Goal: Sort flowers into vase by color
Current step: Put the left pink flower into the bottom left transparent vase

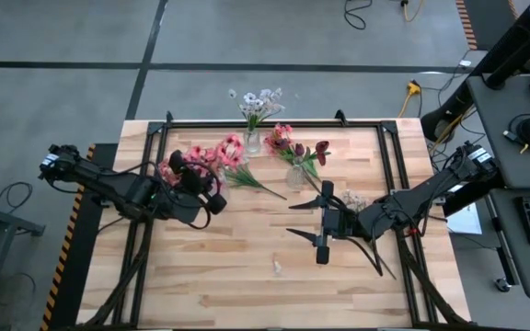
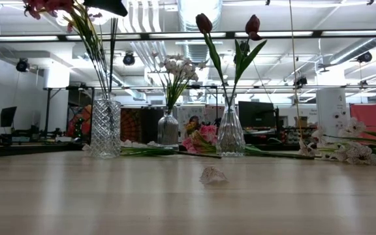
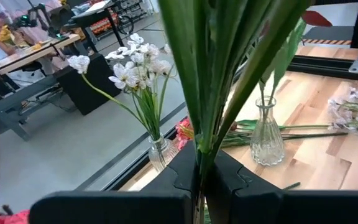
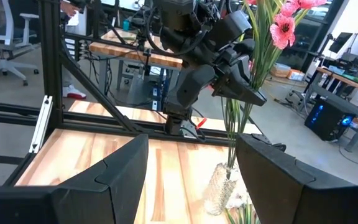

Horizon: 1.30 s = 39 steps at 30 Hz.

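small fallen petal (image 2: 213, 175) lies nearest on the table, behind it three glass vases: left vase (image 2: 106, 128) gets pink flowers (image 4: 286, 25) clamped in left gripper (image 3: 199, 177), middle vase (image 2: 168, 128) white flowers (image 3: 135, 62), right vase (image 2: 230, 132) dark red tulips (image 2: 203, 23), right gripper (image 1: 321, 227) wide, empty.

Pink flowers (image 1: 229, 150), white blossoms (image 1: 258, 100), dark red tulips (image 2: 203, 23), clear cut-glass vase (image 2: 106, 128), pale wood table (image 1: 247, 267)

Bright, even light fell from the ceiling fixtures (image 2: 204, 16), which glared white in the low view. The tabotop's wood was evenly lit; the tabletop (image 1: 247, 267) showed only soft shadows under the arms. In the low view its near edge blurred. The green stalks (image 3: 216, 74) filled the left wrist view out of focus. Glass of the cut vase (image 2: 106, 127) glinted faintly
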Each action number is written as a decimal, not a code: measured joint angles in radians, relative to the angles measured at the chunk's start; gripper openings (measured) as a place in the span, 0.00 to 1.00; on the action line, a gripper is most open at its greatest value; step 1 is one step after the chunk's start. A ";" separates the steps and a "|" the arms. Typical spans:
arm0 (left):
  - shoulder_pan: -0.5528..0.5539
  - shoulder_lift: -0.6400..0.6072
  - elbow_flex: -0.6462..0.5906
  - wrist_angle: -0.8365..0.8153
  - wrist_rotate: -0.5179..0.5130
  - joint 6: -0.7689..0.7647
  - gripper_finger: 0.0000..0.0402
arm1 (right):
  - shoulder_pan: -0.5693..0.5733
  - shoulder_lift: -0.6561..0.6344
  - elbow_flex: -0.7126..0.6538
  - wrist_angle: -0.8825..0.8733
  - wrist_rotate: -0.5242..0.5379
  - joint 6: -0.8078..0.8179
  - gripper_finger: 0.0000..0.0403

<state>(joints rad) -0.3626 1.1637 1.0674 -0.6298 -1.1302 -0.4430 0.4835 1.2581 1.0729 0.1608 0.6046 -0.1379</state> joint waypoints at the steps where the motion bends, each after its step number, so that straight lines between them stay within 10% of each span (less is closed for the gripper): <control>1: 0.001 0.000 -0.002 0.000 -0.005 -0.001 0.00 | 0.000 0.000 0.000 0.000 0.000 0.000 0.58; 39: 0.001 0.000 -0.010 -0.024 -0.013 -0.053 0.00 | 0.000 0.000 0.000 -0.029 0.000 0.024 0.58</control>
<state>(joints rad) -0.3618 1.1637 1.0573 -0.6540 -1.1427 -0.4958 0.4835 1.2583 1.0725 0.1314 0.6044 -0.1139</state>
